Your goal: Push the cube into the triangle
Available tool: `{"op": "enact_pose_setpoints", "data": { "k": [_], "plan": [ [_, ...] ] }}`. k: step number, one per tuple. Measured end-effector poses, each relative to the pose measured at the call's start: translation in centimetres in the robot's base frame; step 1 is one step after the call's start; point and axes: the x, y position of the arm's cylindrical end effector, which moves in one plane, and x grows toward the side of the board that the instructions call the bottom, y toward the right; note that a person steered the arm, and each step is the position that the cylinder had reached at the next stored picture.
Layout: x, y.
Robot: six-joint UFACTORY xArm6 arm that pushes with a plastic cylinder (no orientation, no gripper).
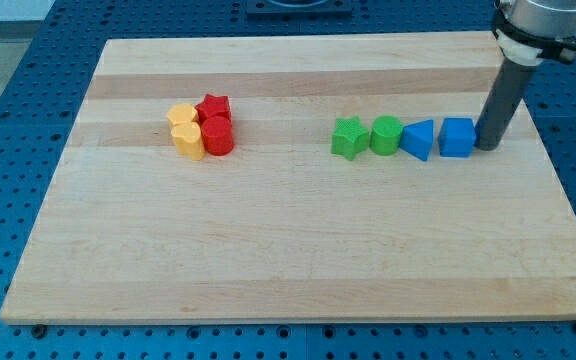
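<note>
The blue cube (457,137) sits on the wooden board at the view's right. The blue triangle (419,139) lies just to its left, with a thin gap or light contact between them. My tip (488,146) rests on the board right against the cube's right side. The dark rod rises from there to the view's top right corner.
A green cylinder (386,135) and a green star (348,138) stand in a row left of the triangle. At the view's left a cluster holds a yellow hexagon (182,117), a yellow heart (189,140), a red star (213,107) and a red cylinder (218,137). The board's right edge (553,170) is near the tip.
</note>
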Motion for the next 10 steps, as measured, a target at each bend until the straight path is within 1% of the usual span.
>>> {"op": "enact_pose_setpoints", "data": {
  "k": [7,8,10],
  "plan": [
    [0.0,-1.7],
    [-1.1,-1.3],
    [-7.8,-0.2]
  ]
}}
